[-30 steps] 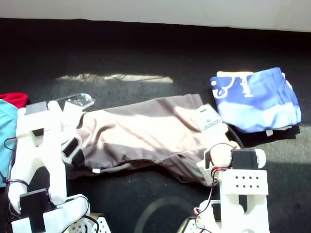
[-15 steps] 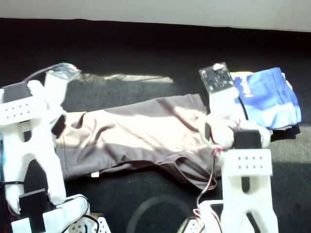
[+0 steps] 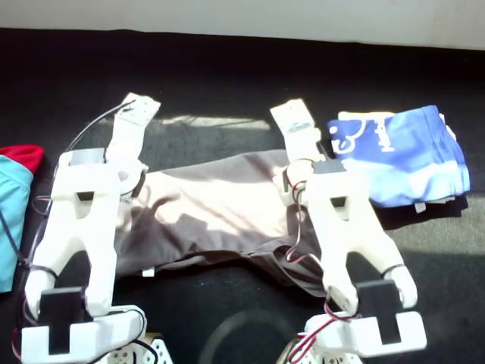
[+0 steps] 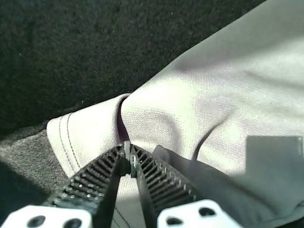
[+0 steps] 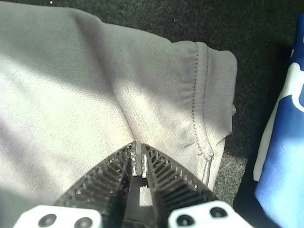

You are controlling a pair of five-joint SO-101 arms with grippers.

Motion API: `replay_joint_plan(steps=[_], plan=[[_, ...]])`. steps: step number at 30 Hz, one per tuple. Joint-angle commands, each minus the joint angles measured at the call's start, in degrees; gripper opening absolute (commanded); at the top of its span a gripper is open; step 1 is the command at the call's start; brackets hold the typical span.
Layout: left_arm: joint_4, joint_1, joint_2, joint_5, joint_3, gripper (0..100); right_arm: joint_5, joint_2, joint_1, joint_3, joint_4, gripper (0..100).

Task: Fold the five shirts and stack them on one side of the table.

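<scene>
Tabletop (image 3: 227,76): dark, with a streak of sunlight across the far middle.
Grey shirt (image 3: 220,212): spread lengthwise across the centre, rumpled, between the two arms.
Blue shirt (image 3: 402,152): folded, at the right side, on top of a dark garment (image 3: 428,211), just beside the grey shirt's right end.
Teal shirt (image 3: 11,205): at the left edge, partly cut off, with a red garment (image 3: 23,155) behind it.
Left gripper (image 4: 129,156): at the grey shirt's left end near a stitched hem; fingers (image 4: 95,183) pressed together, pinching a fold of the cloth.
Right gripper (image 5: 139,159): at the shirt's right end beside the sleeve hem; fingers likewise closed tight on a ridge of grey fabric.
</scene>
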Motion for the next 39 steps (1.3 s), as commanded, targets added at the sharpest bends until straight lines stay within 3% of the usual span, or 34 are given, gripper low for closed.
replay_joint_plan(steps=[1, 5, 13, 21, 32, 39], plan=[[-3.4, -2.2, 7.5, 2.2, -3.8, 1, -0.3, 3.6, -0.5, -3.6, -4.6, 0.8], [-3.3, -4.4, 17.5, 2.9, -11.0, 1, -0.4, 10.1, -0.5, -9.1, -4.8, 0.8], [-0.9, -11.1, 24.9, 2.5, -20.8, 1, -0.3, 22.7, 0.0, -20.6, -4.8, 0.8], [-0.4, -11.7, 35.6, 1.6, -33.9, 1, -0.4, 32.0, 1.9, -31.4, -4.8, 0.8], [20.4, -8.8, 49.3, 3.5, -66.6, 1, -0.4, 34.0, 2.1, -40.0, 1.8, 0.7], [28.2, -8.2, 49.8, 3.6, -76.8, 1, -0.5, 33.6, 2.1, -45.5, 8.8, 0.7]])
